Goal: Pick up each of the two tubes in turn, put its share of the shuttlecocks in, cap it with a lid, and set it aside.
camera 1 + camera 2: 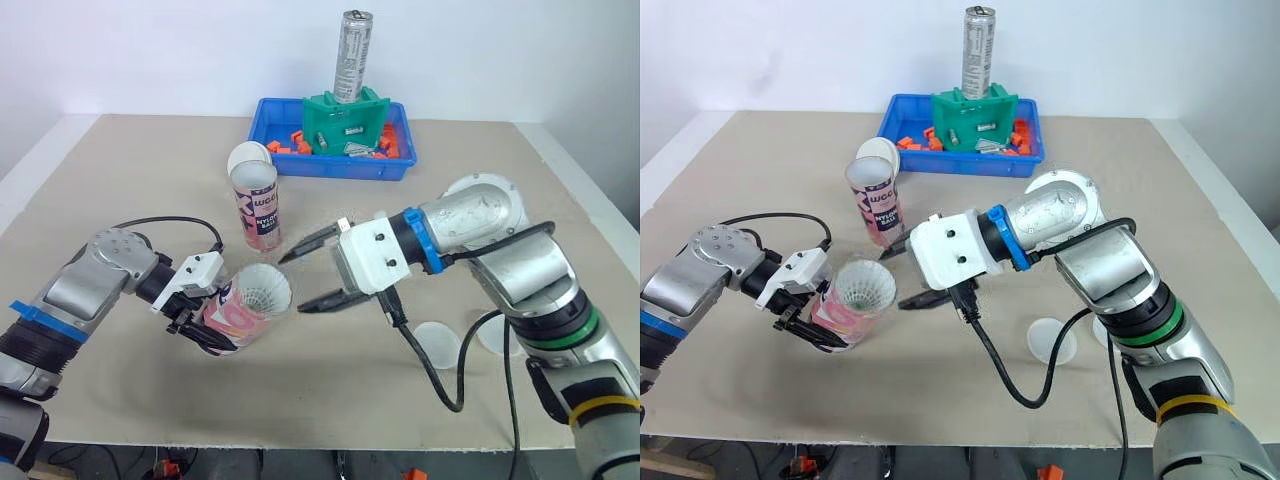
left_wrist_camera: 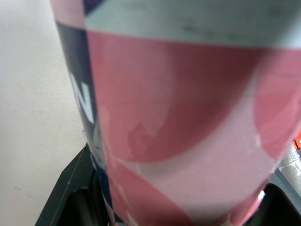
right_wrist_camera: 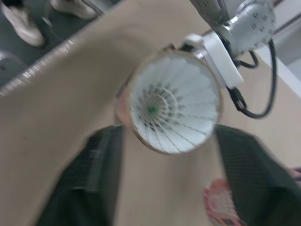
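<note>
Lower left, the left gripper [image 1: 205, 330] clamps a loaded, uncapped tube [image 1: 245, 308]; mid-frame the right gripper [image 1: 293, 283] gapes empty; lids [image 1: 437, 341] and second tube [image 1: 257, 205] wait.

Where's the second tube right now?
In the head views, the second tube stands upright left of centre, between the blue bin behind it and the held tube in the left gripper.

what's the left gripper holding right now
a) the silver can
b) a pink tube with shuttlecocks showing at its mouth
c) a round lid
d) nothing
B: the left gripper is shut on the pink cardboard tube, which is tilted toward the open right gripper, with white feather shuttlecocks showing at the tube's mouth.
</note>
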